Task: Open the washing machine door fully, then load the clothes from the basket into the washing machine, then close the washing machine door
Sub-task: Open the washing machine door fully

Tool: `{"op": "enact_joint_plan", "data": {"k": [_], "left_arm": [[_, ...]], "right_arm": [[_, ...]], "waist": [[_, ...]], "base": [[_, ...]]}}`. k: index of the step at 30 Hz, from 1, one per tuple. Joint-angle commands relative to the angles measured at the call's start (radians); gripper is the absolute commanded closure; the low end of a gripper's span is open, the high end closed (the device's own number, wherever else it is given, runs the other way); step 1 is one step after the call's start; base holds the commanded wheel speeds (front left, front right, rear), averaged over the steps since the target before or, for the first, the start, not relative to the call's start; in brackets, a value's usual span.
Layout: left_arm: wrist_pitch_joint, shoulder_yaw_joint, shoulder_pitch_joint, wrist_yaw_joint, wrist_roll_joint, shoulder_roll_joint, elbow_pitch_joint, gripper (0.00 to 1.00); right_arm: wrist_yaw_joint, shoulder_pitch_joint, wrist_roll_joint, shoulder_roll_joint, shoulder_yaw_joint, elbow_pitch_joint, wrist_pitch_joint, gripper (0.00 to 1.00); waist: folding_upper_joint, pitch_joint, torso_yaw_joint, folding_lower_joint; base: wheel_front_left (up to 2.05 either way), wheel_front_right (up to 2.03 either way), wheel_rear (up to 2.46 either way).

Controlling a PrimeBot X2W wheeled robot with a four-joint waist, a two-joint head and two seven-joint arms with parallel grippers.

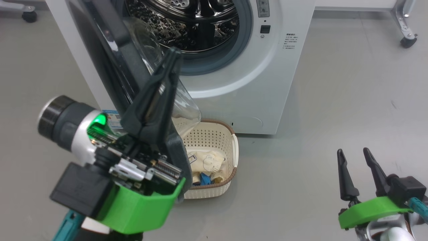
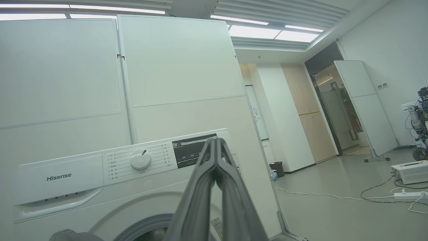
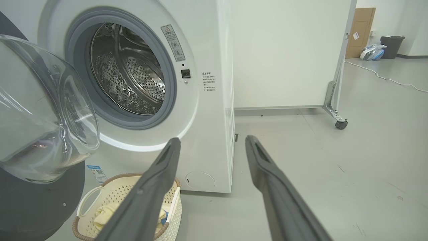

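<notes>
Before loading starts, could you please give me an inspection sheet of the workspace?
Surface: grey floor, lightly scuffed.
Job's things: washer with door open, no clothes seen in drum; basket on the floor before it, holding yellow and blue clothes.
Clutter: bin and bag by the far wall.
Grippers: left gripper shut, empty, raised beside the door; right gripper open, empty, low.
Cables: white cable and power strip on the floor.
Surroundings: wheeled partitions, another robot.

One washing machine [image 1: 274, 83], one basket [image 1: 209, 136], two hands [image 1: 174, 53] [image 1: 353, 152]
</notes>
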Motion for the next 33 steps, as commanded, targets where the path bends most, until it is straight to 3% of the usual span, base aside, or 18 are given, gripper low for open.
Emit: {"op": "enact_joint_plan", "data": {"k": [1, 18, 33], "left_arm": [[0.018, 0.005, -0.047, -0.006, 0.001, 0.001, -0.031, 1.0], [0.01, -0.338, 0.103, -0.013, -0.048, -0.038, 0.114, 1.0], [-0.069, -0.338, 0.147, 0.021, -0.076, -0.028, 0.324, 1.0]], "right_arm": [[0.003, -0.022, -0.005, -0.006, 0.016, -0.041, -0.012, 0.0], [0.003, -0.036, -0.011, -0.01, 0.016, -0.04, -0.012, 0.0], [0.003, -0.054, -0.009, -0.026, 0.022, -0.032, -0.011, 0.0]], "waist": [[0.0, 0.001, -0.001, 0.0], [0.0, 0.042, 0.016, 0.0], [0.0, 0.064, 0.026, 0.0]], "base": [[0.0, 0.0, 0.0], [0.0, 0.0, 0.0], [0.0, 0.0, 0.0]]}}
